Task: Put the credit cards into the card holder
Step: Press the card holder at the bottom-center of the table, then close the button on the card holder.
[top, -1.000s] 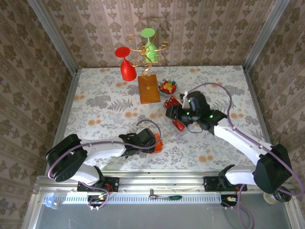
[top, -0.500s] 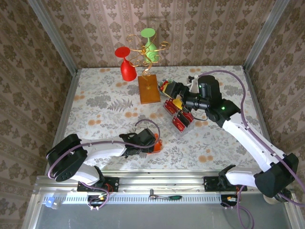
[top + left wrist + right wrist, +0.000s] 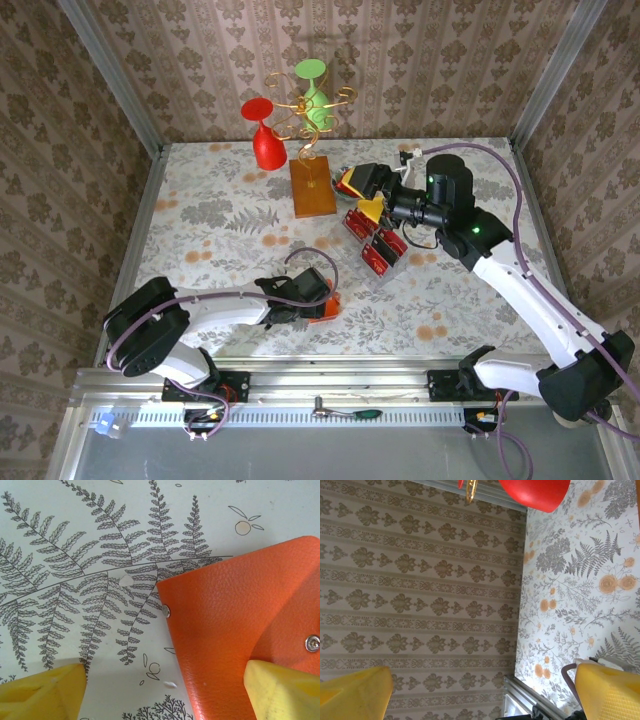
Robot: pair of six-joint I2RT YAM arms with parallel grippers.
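R gripper (image 3: 360,196) lifted off cards (image 3: 376,246), open

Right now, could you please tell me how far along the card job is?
Nothing looks done yet: the credit cards stand in a clear rack, apart from the card holder. In hand: the left jaws stand open at the holder's corner, one finger over it, and the right jaws are open and empty near the cards. Left to do: pick up each card and slide it into the holder.
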